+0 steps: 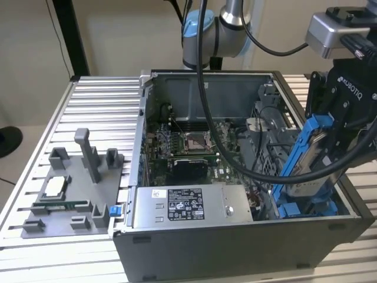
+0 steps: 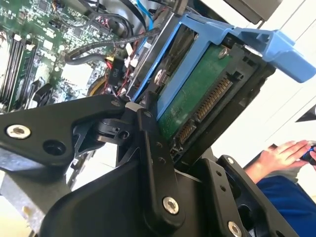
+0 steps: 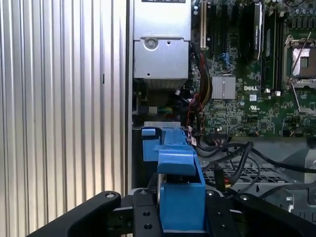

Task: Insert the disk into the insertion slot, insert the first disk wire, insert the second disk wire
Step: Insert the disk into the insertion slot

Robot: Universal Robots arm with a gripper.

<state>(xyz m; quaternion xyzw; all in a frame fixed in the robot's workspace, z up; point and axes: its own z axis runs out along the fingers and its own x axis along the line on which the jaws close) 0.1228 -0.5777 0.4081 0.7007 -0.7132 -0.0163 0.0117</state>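
The disk (image 1: 307, 154), clipped in its bright blue frame, hangs tilted and on edge over the exterior view's right end of the open computer case (image 1: 235, 239). My gripper (image 1: 331, 140) is shut on it from above. In the second wrist view the black fingers (image 2: 149, 129) clamp the disk (image 2: 197, 98), whose green circuit side and connector face the camera. The first wrist view looks down the blue frame (image 3: 180, 195) toward the case. Below the disk lies the insertion slot (image 1: 301, 207), a grey bay with blue plastic parts. The disk's lower end is at the slot's mouth.
A grey labelled power-supply box (image 1: 188, 206) sits along the case's near side, with the motherboard and processor socket (image 1: 194, 141) behind it. Black cables (image 1: 203, 76) hang over the case. A grey fixture (image 1: 76, 188) stands on the ribbed table. A person's hand (image 2: 281, 155) shows nearby.
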